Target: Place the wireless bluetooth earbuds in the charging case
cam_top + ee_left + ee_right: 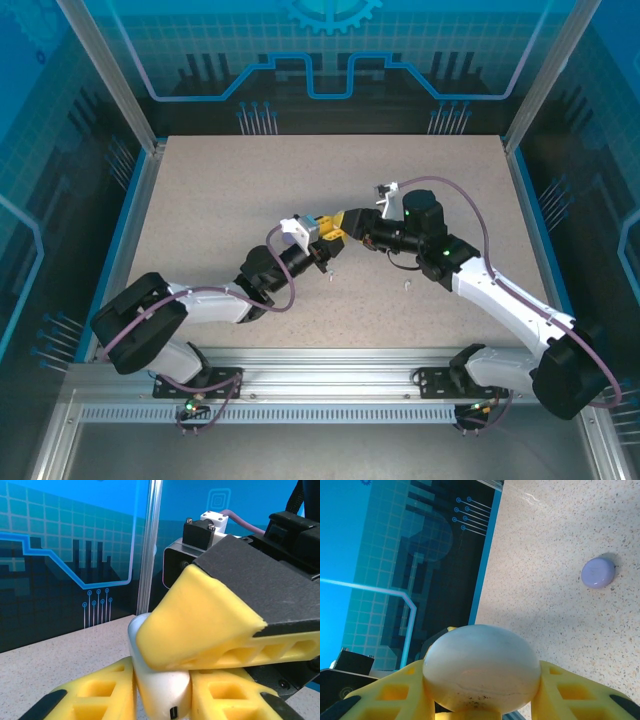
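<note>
Reaching from the near-left corner toward the middle of the speckled beige surface [220,200], the left black-and-white arm [200,300] is meeting the right arm [500,295] above the centre. The left tool [162,692] is clenching its yellow ribbed fingers [95,692] on the lower part of the white glossy rounded charging case [162,680], one finger pressing on each side. The right tool [481,697] is grasping the same case from the other end, the smooth shell sitting between its yellow fingers [570,695]. In the left wrist view, one of those fingers is lying across the top of the case. Whether the lid is open I cannot tell. Two tiny white earbuds [406,285] are lying loose on the surface, one by the left wrist and the other near the right forearm, apart from the case and too small to make out in detail. A pale purple round pebble-like case [598,573] is resting on the surface, well apart from the tools.
</note>
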You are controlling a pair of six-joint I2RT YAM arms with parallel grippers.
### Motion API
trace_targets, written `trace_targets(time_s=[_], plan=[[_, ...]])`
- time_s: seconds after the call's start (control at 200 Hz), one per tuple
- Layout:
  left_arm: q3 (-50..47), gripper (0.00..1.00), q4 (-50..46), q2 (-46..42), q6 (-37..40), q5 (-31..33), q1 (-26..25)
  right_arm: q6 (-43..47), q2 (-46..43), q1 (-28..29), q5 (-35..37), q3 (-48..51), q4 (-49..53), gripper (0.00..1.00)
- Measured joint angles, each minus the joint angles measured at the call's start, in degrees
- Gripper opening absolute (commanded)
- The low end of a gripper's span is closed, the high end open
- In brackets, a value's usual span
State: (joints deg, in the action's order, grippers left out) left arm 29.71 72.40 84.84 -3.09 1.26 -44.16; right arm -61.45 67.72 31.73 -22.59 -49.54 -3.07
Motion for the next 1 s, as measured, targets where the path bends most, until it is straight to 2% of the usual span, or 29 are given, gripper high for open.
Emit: trace_targets(time_s=[0.165, 0.275, 0.425, 0.58, 0.835, 1.0], plan=[[-0.3, 0.2, 0.1, -0.1, -0.3, -0.2, 0.0, 3.9, -0.4, 0.2, 0.9, -0.1, 2.0, 0.72], [-1.1, 0.17, -0.1, -1.4, -1.3, -0.2, 0.1, 9.7, -1.9, 0.0, 1.1, -1.0, 6.6, 0.77], [-1.8, 0.16, -1.1, -5.0, -1.5, -1.1, 0.1, 19.1, -5.4, -3.5, -1.2, -2.4, 8.8, 0.77], [-2.0, 0.16, -2.6, -8.2, -1.6, -3.3, 0.1, 30.4, -6.1, -9.0, -8.0, -4.2, 9.3, 0.73], [-3.0, 0.16, -5.8, -12.1, -1.5, -8.4, 0.1, 59.5, -5.7, -14.5, -22.4, -8.1, 15.7, 0.72], [-3.2, 0.16, -6.8, -13.8, -1.5, -10.6, 0.1, 78.3, -0.4, -15.4, -30.8, -18.3, 27.8, 0.59]])
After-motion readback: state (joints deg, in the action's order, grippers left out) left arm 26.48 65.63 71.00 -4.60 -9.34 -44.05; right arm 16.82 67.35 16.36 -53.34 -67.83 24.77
